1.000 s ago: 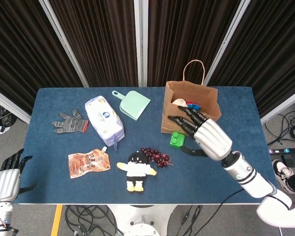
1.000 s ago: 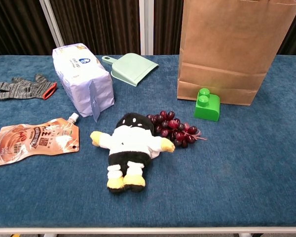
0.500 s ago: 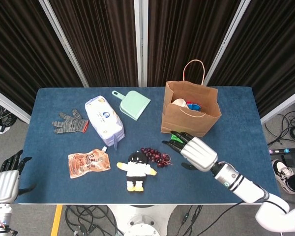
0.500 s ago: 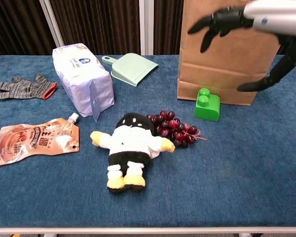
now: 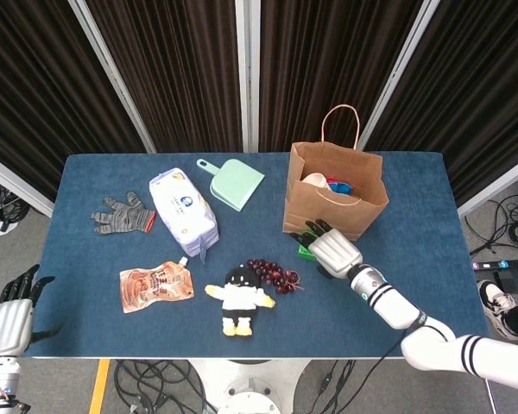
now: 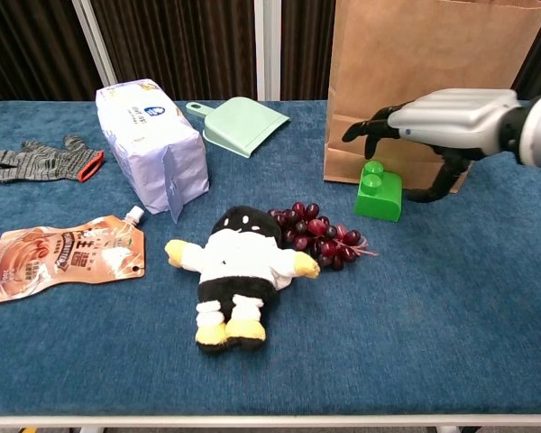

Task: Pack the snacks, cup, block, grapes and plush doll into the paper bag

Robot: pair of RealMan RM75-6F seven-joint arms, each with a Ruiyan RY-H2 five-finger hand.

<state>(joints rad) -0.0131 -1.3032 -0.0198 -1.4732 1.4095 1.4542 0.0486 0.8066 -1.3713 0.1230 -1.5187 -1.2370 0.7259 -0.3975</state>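
- Right hand hovers just above the green block, fingers spread apart, nothing held.
- Block sits on the blue table, against the front of the paper bag.
- Grapes lie beside the plush doll, left of the block.
- Snack pouch and wipes pack lie further left.
- Left hand idles off the table's corner, fingers apart, empty.

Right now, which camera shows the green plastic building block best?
The chest view: the green plastic building block shows whole, studs up, in front of the brown paper bag, with the right hand open just above it. In the head view the same hand covers nearly all of it; only a green sliver shows.
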